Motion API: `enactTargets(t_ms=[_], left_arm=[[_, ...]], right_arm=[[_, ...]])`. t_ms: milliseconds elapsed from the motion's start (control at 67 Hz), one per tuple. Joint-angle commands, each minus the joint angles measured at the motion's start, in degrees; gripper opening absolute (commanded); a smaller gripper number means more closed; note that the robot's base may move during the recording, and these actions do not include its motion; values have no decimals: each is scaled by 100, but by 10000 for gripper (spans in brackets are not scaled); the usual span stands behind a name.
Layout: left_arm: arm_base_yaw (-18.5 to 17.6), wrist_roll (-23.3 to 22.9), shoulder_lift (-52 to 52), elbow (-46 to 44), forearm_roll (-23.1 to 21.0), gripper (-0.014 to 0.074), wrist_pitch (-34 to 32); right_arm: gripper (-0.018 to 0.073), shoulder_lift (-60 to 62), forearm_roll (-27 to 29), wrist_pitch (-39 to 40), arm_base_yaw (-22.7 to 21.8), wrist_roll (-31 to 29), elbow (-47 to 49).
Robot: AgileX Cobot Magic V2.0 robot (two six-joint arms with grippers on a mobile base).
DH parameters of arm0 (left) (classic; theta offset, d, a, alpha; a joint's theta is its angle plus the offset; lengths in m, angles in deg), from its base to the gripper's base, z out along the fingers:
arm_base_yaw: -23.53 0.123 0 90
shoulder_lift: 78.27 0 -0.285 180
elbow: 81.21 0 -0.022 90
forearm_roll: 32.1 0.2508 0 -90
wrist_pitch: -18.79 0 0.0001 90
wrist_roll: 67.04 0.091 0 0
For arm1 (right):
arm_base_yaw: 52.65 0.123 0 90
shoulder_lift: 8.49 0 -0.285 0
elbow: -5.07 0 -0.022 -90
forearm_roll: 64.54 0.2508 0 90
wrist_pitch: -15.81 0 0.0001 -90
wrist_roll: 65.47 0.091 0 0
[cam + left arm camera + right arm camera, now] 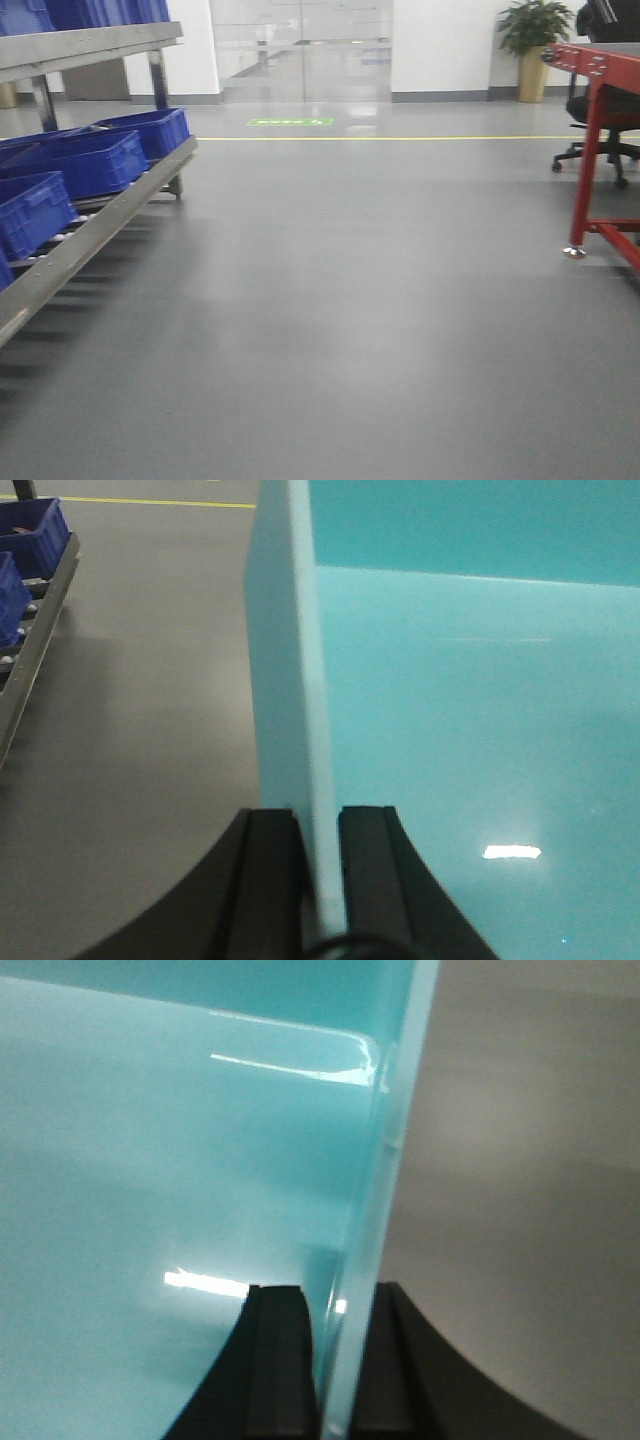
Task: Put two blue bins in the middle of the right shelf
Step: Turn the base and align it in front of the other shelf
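Pale sky-blue plastic fills both wrist views: a pale blue bin (450,710) is carried between the arms, off any shelf, with grey floor (350,300) showing beside its walls. The left claw (318,825) is closed to a narrow slot on the bin's left wall, one finger outside and one inside, and the right claw (335,1305) pinches the opposite wall the same way. Only one tub can be made out; whether a second sits nested under it is hidden. In the front view a steel shelf (90,225) with dark blue bins (85,160) on its lower tier stands off to the left, well apart from the load, and a red-framed surface (590,130) stands to the right. The main risk, as I judge it, is the grip itself: smooth thin walls held only by edge pinches could slide out of the pads or flex if the arms drift apart or the base jolts while driving. A second hazard is the approach: coming in skewed could knock the tub's rim against the shelf's front rail or against the dark bins already there.
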Motion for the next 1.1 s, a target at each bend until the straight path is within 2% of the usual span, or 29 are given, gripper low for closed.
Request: enactTargets(t_ms=[0, 1090], left_arm=[[-34, 1, 122, -85, -231, -111, -337], [-34, 1, 122, -85, -231, -111, -337]], right_arm=[[-151, 65, -51, 231, -19, -127, 47], [-151, 65, -51, 231, -19, -127, 47]])
